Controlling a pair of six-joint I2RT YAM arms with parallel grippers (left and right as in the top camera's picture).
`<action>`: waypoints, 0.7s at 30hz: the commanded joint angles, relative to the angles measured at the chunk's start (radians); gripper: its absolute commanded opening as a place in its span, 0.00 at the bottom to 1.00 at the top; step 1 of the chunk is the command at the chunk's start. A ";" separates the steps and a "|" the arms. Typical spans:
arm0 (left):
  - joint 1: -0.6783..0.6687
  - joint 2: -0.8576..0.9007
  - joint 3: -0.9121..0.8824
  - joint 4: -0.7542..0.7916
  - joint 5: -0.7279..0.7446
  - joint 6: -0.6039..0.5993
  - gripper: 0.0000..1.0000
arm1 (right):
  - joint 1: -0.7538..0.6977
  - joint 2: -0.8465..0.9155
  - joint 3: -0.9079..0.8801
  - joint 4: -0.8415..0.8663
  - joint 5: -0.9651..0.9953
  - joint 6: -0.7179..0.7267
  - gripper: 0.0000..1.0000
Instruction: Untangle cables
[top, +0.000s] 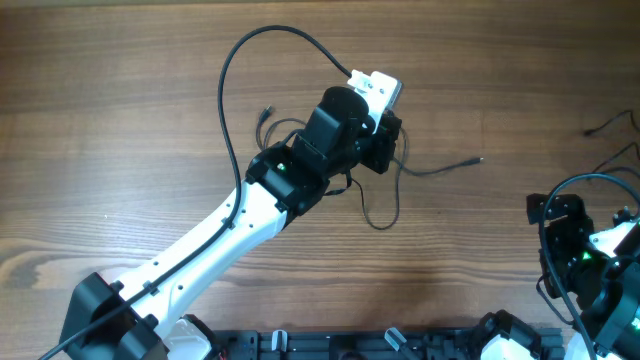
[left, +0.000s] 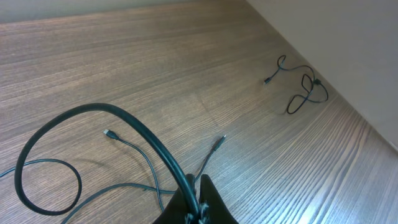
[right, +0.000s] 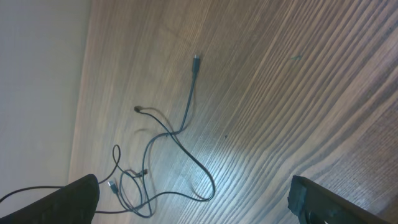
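Observation:
Thin black cables (top: 440, 168) lie tangled around my left gripper (top: 392, 150) at the table's middle, with one connector tip (top: 478, 159) stretched out to the right. In the left wrist view the left gripper (left: 199, 198) is shut on a black cable (left: 134, 124) that arcs away in a loop. Other thin strands (left: 211, 152) lie beside it. A second small tangle (top: 612, 125) lies at the far right and also shows in the left wrist view (left: 305, 93). My right gripper (right: 199, 202) is open and empty beside that tangle (right: 186, 118).
The left arm's thick black cable (top: 225, 90) arcs over the table behind its wrist. The right arm (top: 580, 250) sits at the front right corner. A black rail (top: 330, 345) runs along the front edge. A pale wall (left: 348, 43) borders the table.

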 joint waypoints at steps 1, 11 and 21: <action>0.002 -0.006 0.001 0.006 -0.010 0.024 0.04 | 0.004 0.000 -0.003 -0.001 -0.012 -0.020 1.00; 0.002 -0.006 0.001 0.006 -0.010 0.024 0.04 | 0.004 0.000 -0.003 0.001 -0.012 -0.021 1.00; 0.001 -0.010 0.001 0.066 -0.009 0.024 0.04 | 0.004 0.000 -0.003 0.031 -0.012 -0.021 1.00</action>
